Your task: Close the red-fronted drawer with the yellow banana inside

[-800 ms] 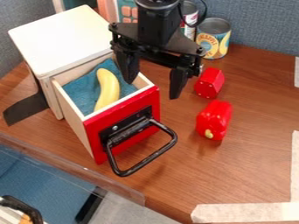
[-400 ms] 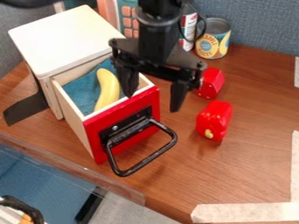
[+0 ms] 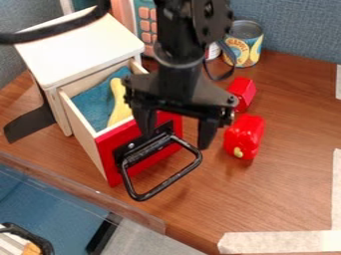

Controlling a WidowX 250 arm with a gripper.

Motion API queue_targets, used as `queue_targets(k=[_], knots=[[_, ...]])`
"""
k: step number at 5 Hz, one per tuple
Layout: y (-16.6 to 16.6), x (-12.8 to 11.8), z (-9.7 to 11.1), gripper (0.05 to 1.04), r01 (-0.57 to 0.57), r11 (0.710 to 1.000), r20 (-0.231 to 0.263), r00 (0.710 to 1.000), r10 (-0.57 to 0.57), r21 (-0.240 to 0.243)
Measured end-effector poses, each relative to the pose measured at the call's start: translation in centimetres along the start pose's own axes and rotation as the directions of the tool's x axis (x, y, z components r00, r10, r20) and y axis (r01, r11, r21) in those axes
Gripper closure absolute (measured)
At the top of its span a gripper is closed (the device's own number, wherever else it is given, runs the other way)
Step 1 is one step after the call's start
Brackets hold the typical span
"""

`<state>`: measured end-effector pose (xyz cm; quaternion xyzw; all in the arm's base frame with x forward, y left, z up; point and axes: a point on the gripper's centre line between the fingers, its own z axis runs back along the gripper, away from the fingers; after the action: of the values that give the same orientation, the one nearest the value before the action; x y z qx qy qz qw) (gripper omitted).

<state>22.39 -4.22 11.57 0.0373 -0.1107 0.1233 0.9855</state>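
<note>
Banana (image 3: pixel 119 104) — partly hidden, drawer front (image 3: pixel 109 152) — part-covered by tool (image 3: pixel 176 142)

Lab or office workspace: grey fabric partition (image 3: pixel 293 30), wooden desktop (image 3: pixel 293 199), tape strips (image 3: pixel 273 242).

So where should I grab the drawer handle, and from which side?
I'd take the black handle midway along its outer bar, from above, one finger inside the loop, one outside: the bar is thin and stands off the red drawer front.
</note>
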Motion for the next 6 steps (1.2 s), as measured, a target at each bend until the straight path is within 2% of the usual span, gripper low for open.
queue_targets(k=[1,2,3,4,5,6], knots=[[-0.4,-1.1,-0.7,0.083,-0.165,0.986,0.048,0.985,0.165,0.001],[-1.1,-2.0,-1.9,0.083,-0.334,0.942,0.064,0.94,0.334,-0.019],[-1.6,-3.1,-3.7,0.083,-0.467,0.883,0.023,0.883,0.468,-0.039],[-2.0,-3.7,-4.9,0.083,-0.567,0.819,-0.042,0.824,0.566,-0.092],[-2.1,-3.9,-5.6,0.083,-0.631,0.764,-0.078,0.775,0.627,-0.133],[-1.8,-4.4,-6.3,0.083,-0.698,0.697,-0.108,0.715,0.69,-0.166]])
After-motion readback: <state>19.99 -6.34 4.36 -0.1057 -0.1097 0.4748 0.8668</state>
